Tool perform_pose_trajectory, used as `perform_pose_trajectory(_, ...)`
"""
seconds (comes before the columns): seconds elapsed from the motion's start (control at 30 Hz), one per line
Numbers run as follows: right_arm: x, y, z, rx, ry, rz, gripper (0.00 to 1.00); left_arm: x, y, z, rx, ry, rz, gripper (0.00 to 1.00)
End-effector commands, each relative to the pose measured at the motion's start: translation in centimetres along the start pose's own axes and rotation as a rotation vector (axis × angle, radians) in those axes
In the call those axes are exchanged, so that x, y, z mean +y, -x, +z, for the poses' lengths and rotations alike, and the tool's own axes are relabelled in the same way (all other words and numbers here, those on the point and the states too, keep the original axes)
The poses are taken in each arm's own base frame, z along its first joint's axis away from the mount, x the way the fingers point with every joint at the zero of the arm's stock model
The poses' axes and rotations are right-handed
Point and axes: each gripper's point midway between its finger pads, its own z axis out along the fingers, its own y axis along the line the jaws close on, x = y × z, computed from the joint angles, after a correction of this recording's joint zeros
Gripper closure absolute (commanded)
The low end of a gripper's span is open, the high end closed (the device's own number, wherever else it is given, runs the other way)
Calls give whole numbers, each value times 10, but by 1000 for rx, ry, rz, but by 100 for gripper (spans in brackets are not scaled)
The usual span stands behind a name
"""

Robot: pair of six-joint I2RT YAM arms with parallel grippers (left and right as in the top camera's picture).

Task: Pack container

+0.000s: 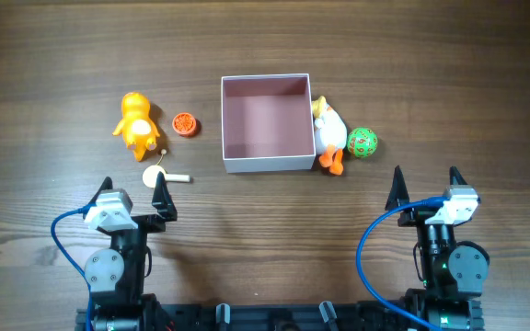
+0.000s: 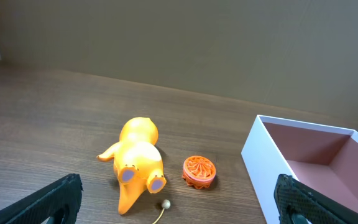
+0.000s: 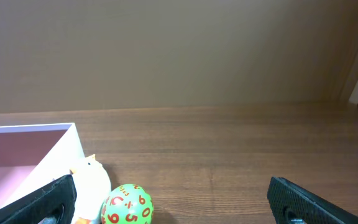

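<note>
The container (image 1: 267, 164) is a square white box with a pinkish-brown inside, empty, at the table's middle back; it also shows in the left wrist view (image 2: 260, 155) and the right wrist view (image 3: 55, 152). An orange dinosaur toy (image 1: 136, 121) (image 2: 138, 162) and a small orange ridged disc (image 1: 185, 124) (image 2: 199, 171) lie left of it. A white duck (image 1: 329, 133) (image 3: 89, 186) leans on its right wall, a green numbered ball (image 1: 362, 142) (image 3: 127, 205) beside it. My left gripper (image 1: 134, 190) (image 2: 179, 205) and right gripper (image 1: 425, 184) (image 3: 173, 202) are open, empty, near the front.
A small cream disc with a short stick (image 1: 159, 176) lies between the orange dinosaur and my left gripper; its bead end shows in the left wrist view (image 2: 165, 204). Blue cables loop beside both arm bases at the table's front edge.
</note>
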Motion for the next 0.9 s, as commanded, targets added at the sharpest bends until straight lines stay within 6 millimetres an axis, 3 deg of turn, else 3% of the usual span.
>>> perform_pose_trajectory(0.0, -2, 1, 0, -6, -12, 18, 0, -2, -1, 0, 0, -12, 24, 0)
perform_pose_trajectory(0.23, -1, 8, 0, -33, -10, 19, 0, -2, -1, 0, 0, -12, 24, 0)
perform_pose_trajectory(0.33, -3, 1, 0, -7, -20, 14, 0, -2, -1, 0, 0, -12, 24, 0)
perform_pose_trajectory(0.43, 13, 8, -1, -31, 74, 49, 0, -2, -1, 0, 0, -12, 24, 0)
perform_pose_trajectory(0.53, 12, 9, -1, -7, 66, 98, 0, -2, -1, 0, 0, -12, 24, 0)
perform_pose_trajectory(0.63, 5, 31, 0, 19, 19, 81, 0, -2, -1, 0, 0, -12, 24, 0)
perform_pose_trajectory(0.7, 6, 63, 8, 70, 19, 46, 0, -2, -1, 0, 0, -12, 24, 0)
perform_pose_trajectory(0.87, 16, 112, 47, 350, 78, 22, 0, -2, -1, 0, 0, -12, 24, 0)
